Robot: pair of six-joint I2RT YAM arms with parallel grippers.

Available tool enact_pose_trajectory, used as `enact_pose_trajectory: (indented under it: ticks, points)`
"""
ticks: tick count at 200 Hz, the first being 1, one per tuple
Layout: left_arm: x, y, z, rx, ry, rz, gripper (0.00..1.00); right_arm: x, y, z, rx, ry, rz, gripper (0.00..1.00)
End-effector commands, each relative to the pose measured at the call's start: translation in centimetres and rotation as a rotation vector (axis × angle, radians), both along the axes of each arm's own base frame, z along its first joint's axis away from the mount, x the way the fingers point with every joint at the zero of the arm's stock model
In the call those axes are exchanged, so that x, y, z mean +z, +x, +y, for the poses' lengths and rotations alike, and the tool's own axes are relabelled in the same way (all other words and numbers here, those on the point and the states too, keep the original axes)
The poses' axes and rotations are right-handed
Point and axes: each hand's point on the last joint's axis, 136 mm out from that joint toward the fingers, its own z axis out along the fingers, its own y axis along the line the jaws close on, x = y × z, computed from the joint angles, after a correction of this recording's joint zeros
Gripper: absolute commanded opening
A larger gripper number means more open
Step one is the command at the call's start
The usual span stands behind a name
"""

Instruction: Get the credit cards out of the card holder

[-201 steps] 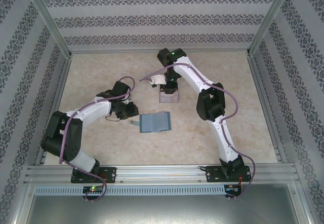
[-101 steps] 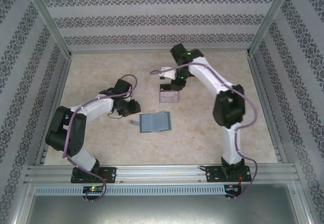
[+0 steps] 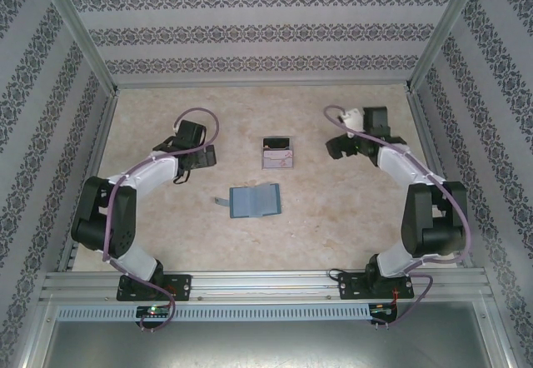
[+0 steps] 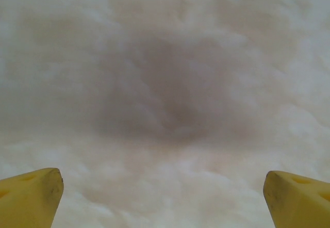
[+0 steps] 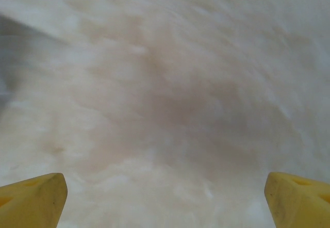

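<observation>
**Card holder and cards.** The teal-blue card holder [image 3: 254,201] lies opened flat like a book on the table [image 3: 366,218]. It sits between the two claws but nearer the arm bases than either of them: to the right of the left gripper [image 3: 198,158] and to the left of the right gripper [image 3: 338,146], apart from both. A small tab [image 3: 218,202] projects from the edge that faces the left claw. What its inner pockets hold cannot be read at this size.

Farther from the bases, roughly level with both claws and between them, stands a clear plastic tray [image 3: 265,156]. A pale grey-pink card [image 3: 282,161] lies in it, with a dark strip, apparently the dark card [image 3: 276,144], at its far end. The tray is just beyond the holder and does not touch it.

**Claws.** Seen from the left wrist, the left gripper [image 4: 165,199] is spread wide. Its yellow fingertips [image 4: 30,197] sit at the two lower corners with nothing between them, above blurred pale marbled table. Seen from the right wrist, the right gripper [image 5: 165,199] is equally wide. Its fingertips [image 5: 298,197] are empty over the same surface, with a grey shadow at the left border.

**Surroundings.** Both arms are drawn out towards their own sides. The patterned walls [image 3: 266,31] and an aluminium frame [image 3: 266,283] enclose the table.
</observation>
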Motion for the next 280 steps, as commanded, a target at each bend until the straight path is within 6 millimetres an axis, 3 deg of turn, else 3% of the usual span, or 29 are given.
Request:
enact_pose_trajectory:
  ticks: [1,22,63,92,116,133,161,173,184,280]
  points:
    - [1.8,1.0,5.3,0.115,0.168,-0.104,0.99,3.0,1.9,-3.3,-0.252,0.104,-0.202,0.98]
    - [2.2,1.8,6.8,0.149,0.096,-0.16,0.97,3.9,1.3,-4.3,-0.304,0.095,-0.299,0.98]
    - [2.3,0.7,9.4,0.149,0.203,-0.204,1.0,2.1,-2.3,-5.0,-0.364,0.105,-0.309,0.98]
    - [1.5,0.4,9.0,0.064,0.232,-0.407,1.0,1.2,-2.3,-4.4,-0.343,0.145,-0.357,0.98]
    - [2.6,1.0,8.3,0.006,0.217,-0.511,1.0,0.9,-1.6,-3.9,-0.33,0.19,-0.391,0.98]
    - [1.3,1.1,7.7,-0.034,0.196,-0.515,1.0,0.1,-1.2,-3.5,-0.32,0.168,-0.397,0.98]
    - [1.3,0.9,7.0,-0.085,0.156,-0.557,1.0,-0.2,-1.8,-3.2,-0.307,0.17,-0.435,0.98]
    - [0.4,0.6,6.9,-0.099,0.126,-0.561,1.0,-0.3,-2.0,-2.9,-0.285,0.172,-0.469,0.98]
    - [1.0,0.5,6.9,-0.103,0.135,-0.617,1.0,-0.4,-2.0,-2.9,-0.29,0.16,-0.453,0.98]
    - [0.5,0.8,6.7,-0.118,0.128,-0.575,1.0,-0.4,-2.0,-3.1,-0.309,0.146,-0.464,0.98]
